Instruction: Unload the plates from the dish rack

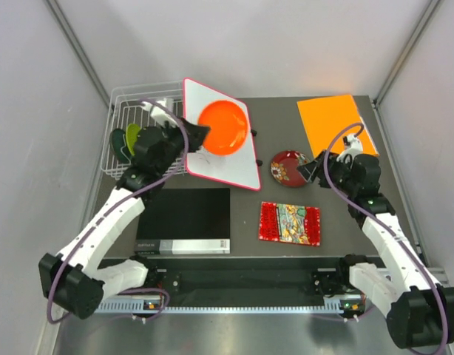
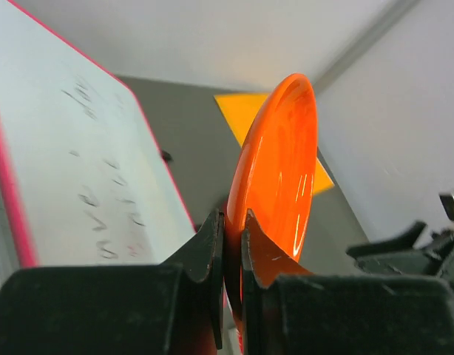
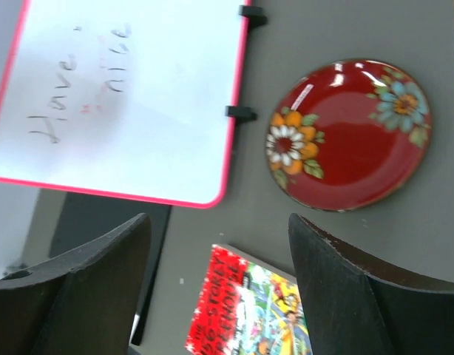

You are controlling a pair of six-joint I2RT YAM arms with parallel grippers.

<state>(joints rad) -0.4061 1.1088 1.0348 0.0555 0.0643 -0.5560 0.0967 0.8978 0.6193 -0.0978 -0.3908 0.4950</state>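
Observation:
My left gripper (image 1: 200, 136) is shut on the rim of the plain orange plate (image 1: 223, 128) and holds it roughly flat above the pink-edged whiteboard (image 1: 234, 168); the plate also shows in the middle of the left wrist view (image 2: 279, 177). The white wire dish rack (image 1: 138, 118) stands at the back left with the lime green plate (image 1: 132, 137) and the dark teal plate (image 1: 119, 143) upright in it. The dark red patterned plate (image 1: 288, 168) lies flat on the table, also in the right wrist view (image 3: 350, 133). My right gripper (image 1: 310, 171) is open and empty just right of it.
A flat orange sheet (image 1: 335, 122) lies at the back right. A red patterned book (image 1: 289, 222) lies in the front middle, a black box (image 1: 184, 220) at the front left. The whiteboard leans between the rack and the red plate.

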